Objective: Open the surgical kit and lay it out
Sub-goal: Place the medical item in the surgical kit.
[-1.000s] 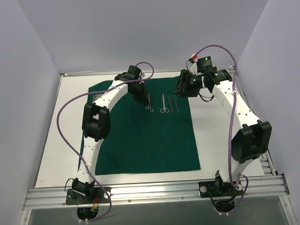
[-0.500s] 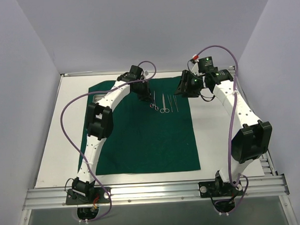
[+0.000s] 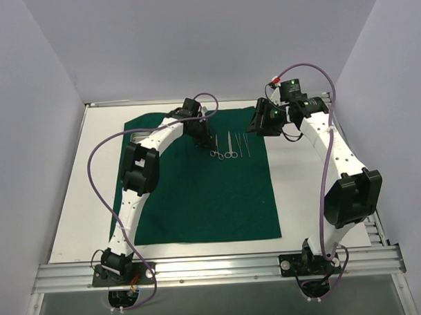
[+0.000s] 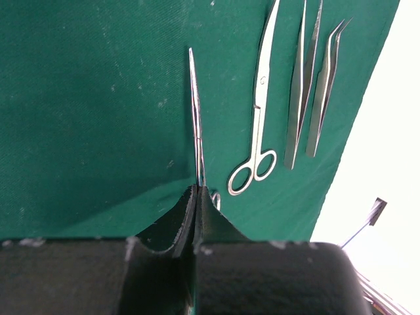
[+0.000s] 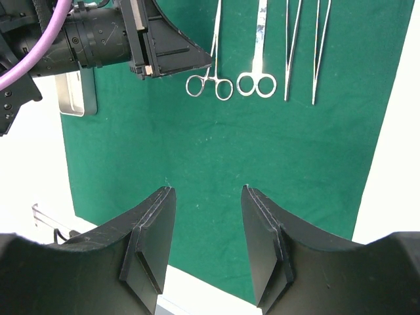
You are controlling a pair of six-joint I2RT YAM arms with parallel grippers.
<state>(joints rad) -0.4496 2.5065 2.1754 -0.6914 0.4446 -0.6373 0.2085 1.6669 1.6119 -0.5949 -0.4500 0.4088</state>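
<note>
The dark green cloth (image 3: 198,192) lies spread flat as a square drape. Near its far edge lie, in a row, ring-handled forceps (image 4: 194,111), scissors (image 4: 257,125) and two tweezers (image 4: 298,98). My left gripper (image 4: 197,189) is shut on the forceps' shaft just by the rings, low over the cloth; it also shows in the top view (image 3: 205,138). My right gripper (image 5: 207,190) is open and empty, held above the cloth, at the drape's far right corner in the top view (image 3: 256,125). The small steel tray (image 5: 77,92) lies half under the left arm.
The white table (image 3: 81,203) borders the drape on both sides, with a wider strip on the right (image 3: 309,195). Purple cables loop above both arms. Grey walls close in the table at the left, right and back.
My left gripper has shifted a little to the right with the forceps, bringing them closer to the scissors. The right arm has barely moved.
</note>
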